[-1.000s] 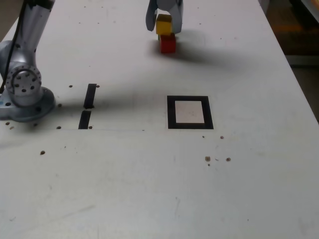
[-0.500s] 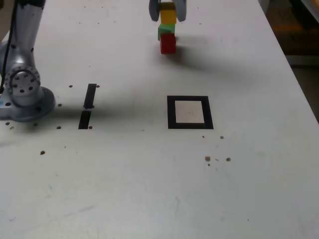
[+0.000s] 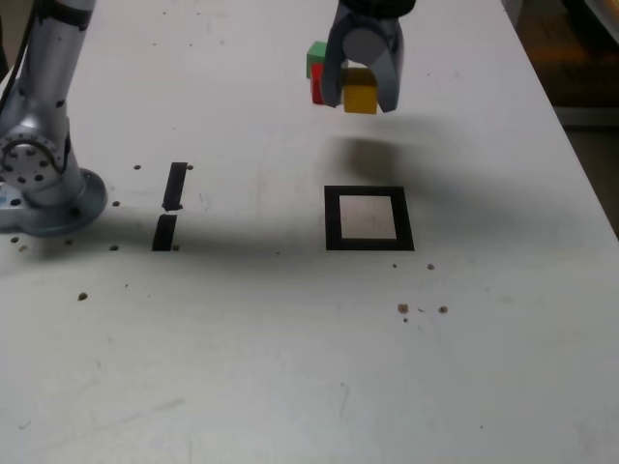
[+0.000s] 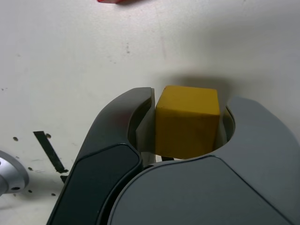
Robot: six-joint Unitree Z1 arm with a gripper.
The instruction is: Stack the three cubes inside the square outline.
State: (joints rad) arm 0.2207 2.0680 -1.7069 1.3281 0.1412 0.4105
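Observation:
My gripper [image 3: 361, 97] hangs above the table, shut on the yellow cube [image 3: 361, 93], which fills the space between the jaws in the wrist view [image 4: 187, 121]. The gripper sits beyond the square outline [image 3: 368, 218], a black tape frame with a white inside, and nothing lies in that frame. Behind the gripper's left finger in the exterior view, the green cube [image 3: 315, 58] and the red cube [image 3: 315, 85] rest on the table, partly hidden. A sliver of the red cube [image 4: 110, 1] shows at the wrist view's edge.
The arm's grey base [image 3: 44, 179] stands at the exterior view's left. Two short black tape strips [image 3: 170, 205] lie beside it. Small dark specks [image 3: 403, 308] dot the white table [image 3: 290, 367]. The table's right edge [image 3: 580, 164] borders a darker floor.
The gripper has lifted the yellow cube off the other cubes and carried it nearer the camera and to the exterior view's right, toward the outline. The green and red cubes stay behind.

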